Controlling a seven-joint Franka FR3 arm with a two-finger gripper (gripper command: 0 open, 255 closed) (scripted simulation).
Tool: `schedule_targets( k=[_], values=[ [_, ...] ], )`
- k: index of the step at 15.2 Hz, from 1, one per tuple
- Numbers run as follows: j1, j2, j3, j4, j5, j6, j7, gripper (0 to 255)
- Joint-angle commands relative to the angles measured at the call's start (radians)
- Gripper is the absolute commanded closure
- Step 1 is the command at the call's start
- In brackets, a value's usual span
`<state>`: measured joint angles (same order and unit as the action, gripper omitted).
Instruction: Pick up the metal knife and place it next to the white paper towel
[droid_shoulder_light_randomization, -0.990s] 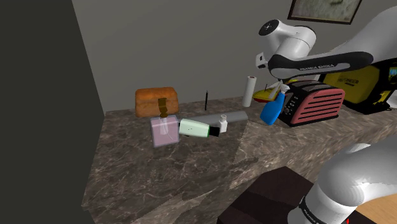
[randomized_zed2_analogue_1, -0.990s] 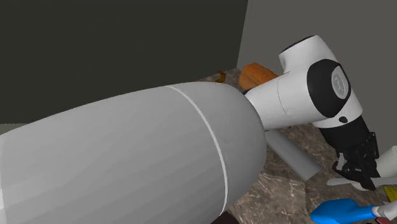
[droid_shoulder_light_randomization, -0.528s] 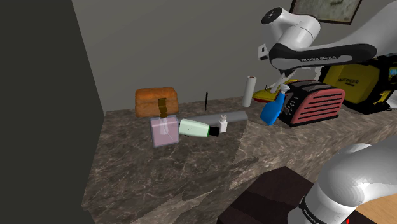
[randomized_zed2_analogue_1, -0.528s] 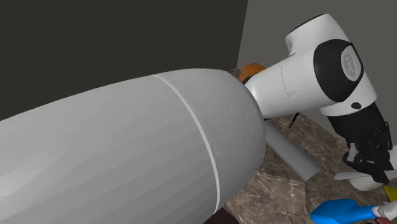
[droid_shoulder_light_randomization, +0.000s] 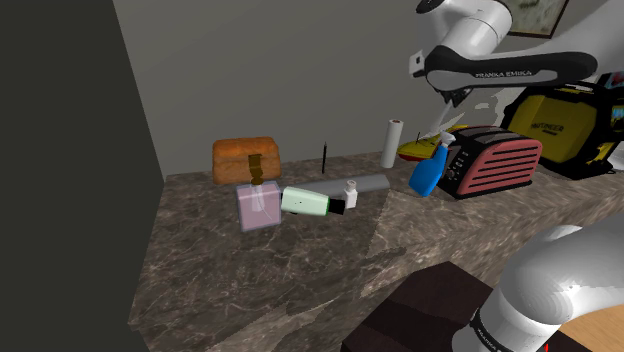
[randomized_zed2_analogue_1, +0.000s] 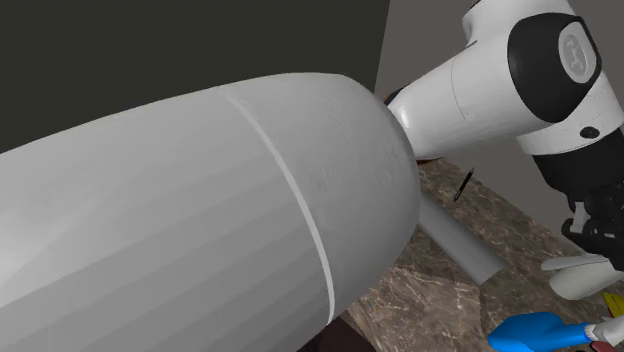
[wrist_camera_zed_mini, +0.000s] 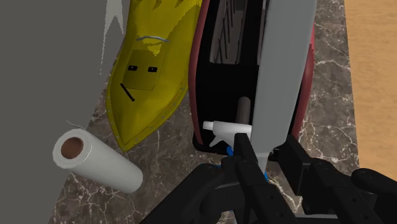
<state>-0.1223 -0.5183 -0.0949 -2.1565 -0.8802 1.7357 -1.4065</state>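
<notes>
My gripper (wrist_camera_zed_mini: 264, 159) is shut on the metal knife (wrist_camera_zed_mini: 283, 70), whose long grey blade runs out past the fingertips over the red toaster (wrist_camera_zed_mini: 254, 57). In the shoulder view the gripper (droid_shoulder_light_randomization: 455, 98) hangs high above the counter, over the blue spray bottle (droid_shoulder_light_randomization: 428, 172) and just right of the white paper towel roll (droid_shoulder_light_randomization: 392, 143). The roll (wrist_camera_zed_mini: 95, 159) stands upright by the wall, beside a yellow boat-shaped object (wrist_camera_zed_mini: 149, 70). In the second exterior view the gripper (randomized_zed2_analogue_1: 600, 235) holds the pale blade (randomized_zed2_analogue_1: 565, 264) level.
The marble counter (droid_shoulder_light_randomization: 260, 270) carries a brown box (droid_shoulder_light_randomization: 246, 158), a pink cube (droid_shoulder_light_randomization: 258, 205), a green bottle (droid_shoulder_light_randomization: 305, 202), a grey cylinder (droid_shoulder_light_randomization: 360, 185) and a thin black stick (droid_shoulder_light_randomization: 324, 153). A yellow case (droid_shoulder_light_randomization: 560, 125) stands behind the toaster (droid_shoulder_light_randomization: 495, 160).
The arm has lifted steadily, carrying the knife upward away from the counter near the toaster. Nothing on the counter has moved.
</notes>
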Motion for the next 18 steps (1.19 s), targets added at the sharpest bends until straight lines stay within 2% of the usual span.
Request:
schedule_targets(
  k=[1, 8, 18],
  values=[
    [0.0, 0.004, 0.003, 0.027, 0.004, -0.017, -0.017, 255],
    [0.001, 0.023, 0.011, 0.121, 0.016, -0.071, -0.07, 255],
    [0.028, 0.404, 0.068, 0.501, 0.048, -0.126, -0.019, 255]
  ],
)
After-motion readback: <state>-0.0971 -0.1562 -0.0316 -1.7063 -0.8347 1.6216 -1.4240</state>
